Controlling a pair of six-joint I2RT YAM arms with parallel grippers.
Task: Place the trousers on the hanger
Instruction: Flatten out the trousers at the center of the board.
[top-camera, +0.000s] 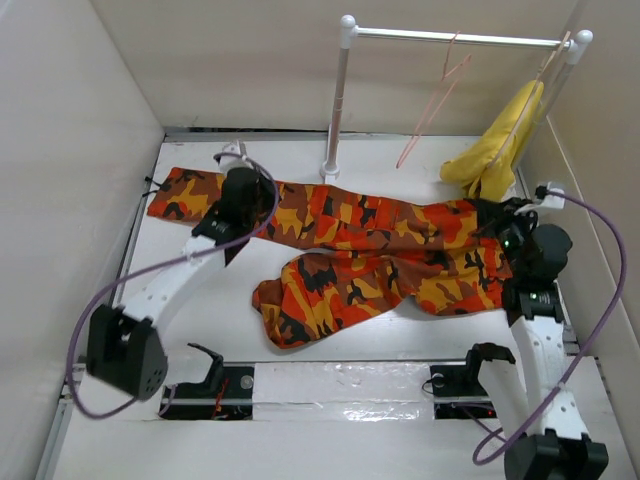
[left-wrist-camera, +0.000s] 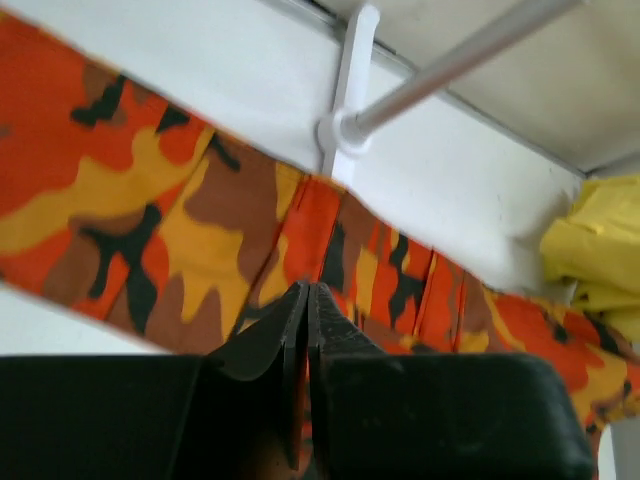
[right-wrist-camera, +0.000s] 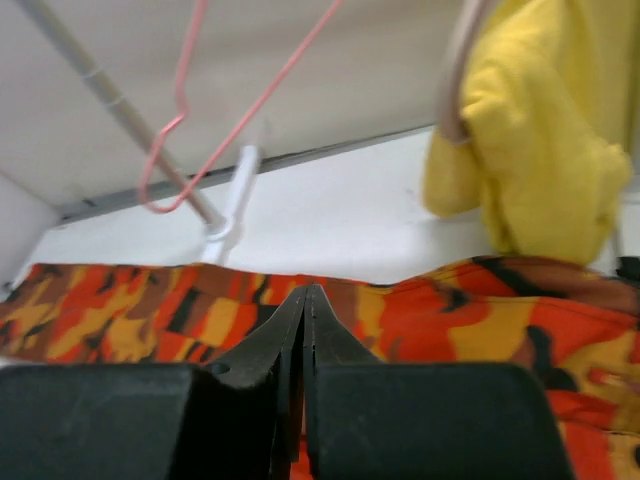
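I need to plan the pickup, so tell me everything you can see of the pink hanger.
The hanger is thin salmon-pink wire, bent into a triangle with a small hook on top. It hangs by that hook from the white rail, tilted steeply so that one rounded corner points down toward the rail's left post. Nothing is draped on it, and only the rail appears to touch it. The trousers lie spread out below, apart from it.

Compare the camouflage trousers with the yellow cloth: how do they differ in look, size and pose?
The trousers are camouflage-printed in orange, red, yellow and black; the yellow cloth is plain. The trousers lie spread across the table; the yellow cloth hangs bunched below the white rail. The trousers are clearly the larger of the two. Both are soft fabric.
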